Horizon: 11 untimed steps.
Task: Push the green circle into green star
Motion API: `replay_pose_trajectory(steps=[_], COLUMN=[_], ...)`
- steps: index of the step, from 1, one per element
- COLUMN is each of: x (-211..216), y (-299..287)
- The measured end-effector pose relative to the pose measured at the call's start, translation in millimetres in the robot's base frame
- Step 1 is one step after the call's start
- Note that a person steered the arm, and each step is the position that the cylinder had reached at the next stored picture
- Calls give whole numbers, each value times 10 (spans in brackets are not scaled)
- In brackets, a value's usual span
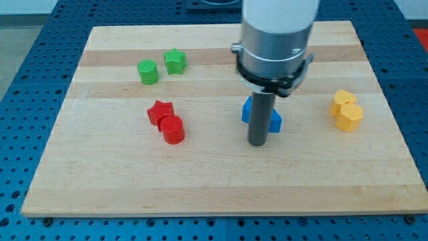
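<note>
Board (221, 181) fills the one camera view, light wood, sitting on a blue perforated bench. Arm comes down from top centre, grey cylinder with a dark rod under it. No claw on this rig, so nothing to call released or clenched; it grasps nothing, just a bare rod. My tip (257, 143) rests at board height near frame centre, right in front of the blue blocks (273, 119), touching or just beside them, can't tell which since the rod hides part of them.

Task things: green circle (148, 71) in upper left of frame, green star (175, 61) just to its right and slightly higher. They look very close, a thin gap or bare contact, too small to call. Tip is well apart from both, off to their lower right. My read: push is not under way here; the tip would need to get round to the circle's left side to drive it rightward into the star.

Count: two green (circle, star), two red, red star (160, 111) and red cylinder (172, 129) touching at left of centre, two yellow blocks (346, 110) touching at far right, shapes unclear. Blue looks like two pieces, partly hidden. Colours sit paired, probably just the scatter of the layout.
</note>
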<state>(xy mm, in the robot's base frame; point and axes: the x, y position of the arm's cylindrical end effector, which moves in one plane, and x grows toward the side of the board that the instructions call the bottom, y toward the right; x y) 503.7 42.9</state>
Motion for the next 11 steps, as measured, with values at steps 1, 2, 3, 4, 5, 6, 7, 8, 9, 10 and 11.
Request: replay_pose_trajectory(steps=[1,2,3,4,5,6,7,8,9,10,11], x=[-342,-851,-1113,-1043,-957,-1028,-1302,-1571,-1599,-1599,-1495], y=[-354,-591,-1000,-1500,-1891,-2409,-2617,-2456,-2259,-2255,-2257])
